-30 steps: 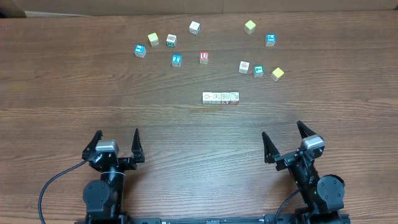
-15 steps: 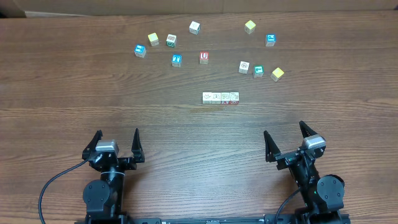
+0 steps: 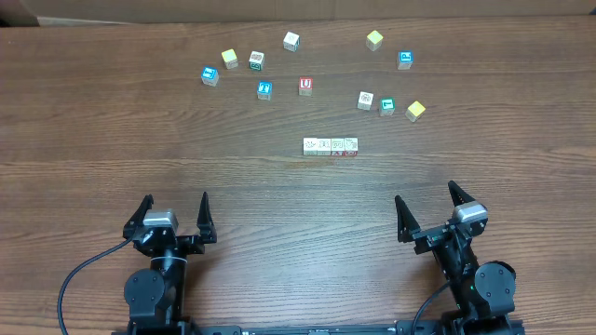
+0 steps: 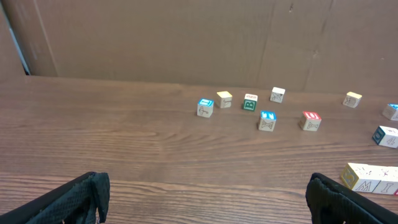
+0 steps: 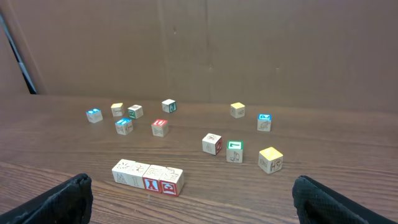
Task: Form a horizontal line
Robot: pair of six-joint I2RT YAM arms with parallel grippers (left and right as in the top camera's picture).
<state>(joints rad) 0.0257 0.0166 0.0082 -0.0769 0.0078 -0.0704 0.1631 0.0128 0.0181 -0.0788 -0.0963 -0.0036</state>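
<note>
The horizontal line (image 3: 331, 146) is a straight row of several small whitish cubes that touch each other, lying mid-table a little right of centre. The right wrist view shows it (image 5: 148, 177) low and left of centre, with red faces on its two right cubes. In the left wrist view only its left end (image 4: 372, 177) shows at the right edge. My left gripper (image 3: 175, 207) (image 4: 205, 199) stands open at the near left, far from the row. At the near right my right gripper (image 3: 425, 197) (image 5: 193, 199) is also open. Neither holds anything.
Loose cubes lie scattered across the far half: a red "U" cube (image 3: 305, 85), yellow ones (image 3: 229, 58) (image 3: 415, 111) (image 3: 374, 39), blue-marked ones (image 3: 209, 74) (image 3: 405, 60), and a white one (image 3: 291, 41). A brown cardboard wall (image 5: 199, 43) backs the table.
The right gripper has shifted very slightly to the right. The cubes and the left gripper have not moved.
</note>
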